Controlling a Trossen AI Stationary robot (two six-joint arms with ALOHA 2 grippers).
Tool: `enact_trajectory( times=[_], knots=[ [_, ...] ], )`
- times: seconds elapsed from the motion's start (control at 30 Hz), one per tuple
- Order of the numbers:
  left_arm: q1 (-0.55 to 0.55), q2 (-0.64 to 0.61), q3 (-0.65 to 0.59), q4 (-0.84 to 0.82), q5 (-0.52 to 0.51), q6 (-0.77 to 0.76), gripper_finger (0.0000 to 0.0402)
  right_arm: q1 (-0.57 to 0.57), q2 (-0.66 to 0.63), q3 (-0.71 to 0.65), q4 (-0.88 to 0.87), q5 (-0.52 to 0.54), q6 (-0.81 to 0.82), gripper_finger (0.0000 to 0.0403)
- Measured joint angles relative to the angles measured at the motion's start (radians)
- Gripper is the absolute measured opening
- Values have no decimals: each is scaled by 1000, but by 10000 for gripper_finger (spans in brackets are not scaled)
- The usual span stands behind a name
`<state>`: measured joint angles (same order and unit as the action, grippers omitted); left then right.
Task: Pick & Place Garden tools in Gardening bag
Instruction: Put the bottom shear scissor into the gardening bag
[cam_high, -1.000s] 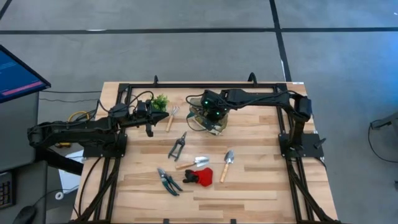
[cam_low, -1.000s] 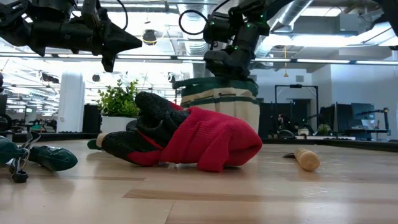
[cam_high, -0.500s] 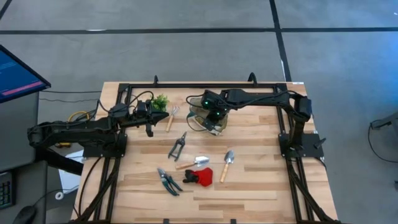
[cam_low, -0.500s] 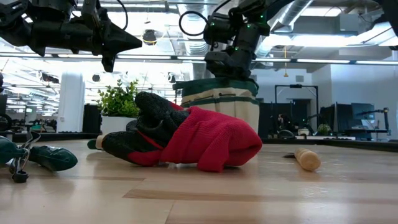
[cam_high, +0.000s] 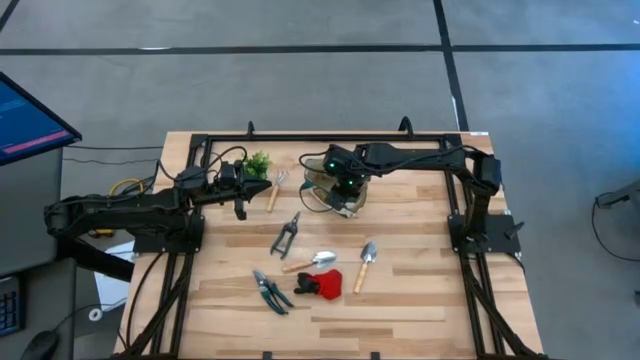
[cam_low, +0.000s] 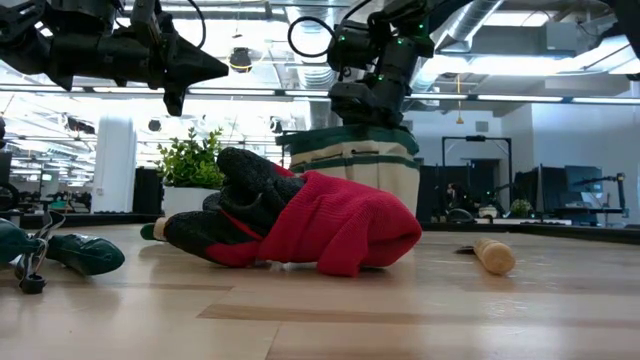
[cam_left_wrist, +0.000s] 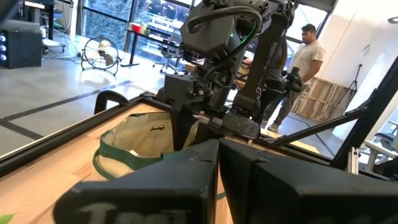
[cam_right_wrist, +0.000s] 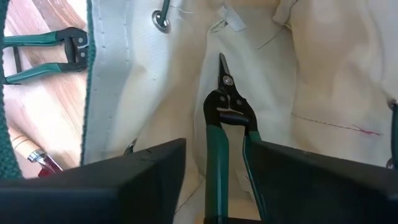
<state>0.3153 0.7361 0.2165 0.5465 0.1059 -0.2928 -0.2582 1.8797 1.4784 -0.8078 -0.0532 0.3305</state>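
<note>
one pair of green-handled shears (cam_right_wrist: 225, 118) lies inside the gardening bag (cam_right_wrist: 292, 81), blades pointing into the cream lining, handles between the right gripper (cam_right_wrist: 214, 168) fingers, which stand spread and clear of them: released. the bag sits at the table's far middle, right gripper directly over its mouth (cam_high: 341, 185). still on the wood: rake (cam_high: 275, 190), a second pair of shears (cam_high: 286, 235), two trowels (cam_high: 312, 261) (cam_high: 365, 264), green pruners (cam_high: 270, 291), red glove (cam_high: 322, 284). potted plant (cam_high: 258, 162) beside the rake. left gripper (cam_high: 240, 205) hangs clenched, empty, near the plant.
</note>
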Motion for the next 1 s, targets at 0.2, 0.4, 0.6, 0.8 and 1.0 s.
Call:
enact_trajectory(
  times=[0.2, 0.4, 0.6, 0.8, 1.0],
  knots=[
    [0, 0, 0, 0, 0, 0, 2, 0, 0, 12, -10, -2, 0, 230],
    [0, 0, 0, 0, 0, 0, 2, -1, 0, 99, -69, -2, -22, 234],
    [0, 0, 0, 0, 0, 0, 2, -8, -1, 224, -159, 1, -36, 234],
    [0, 0, 0, 0, 0, 0, 2, -20, -1, 341, -263, 0, -66, 234],
    [0, 0, 0, 0, 0, 0, 2, -14, -1, 455, -416, 0, -104, 233]
  ],
)
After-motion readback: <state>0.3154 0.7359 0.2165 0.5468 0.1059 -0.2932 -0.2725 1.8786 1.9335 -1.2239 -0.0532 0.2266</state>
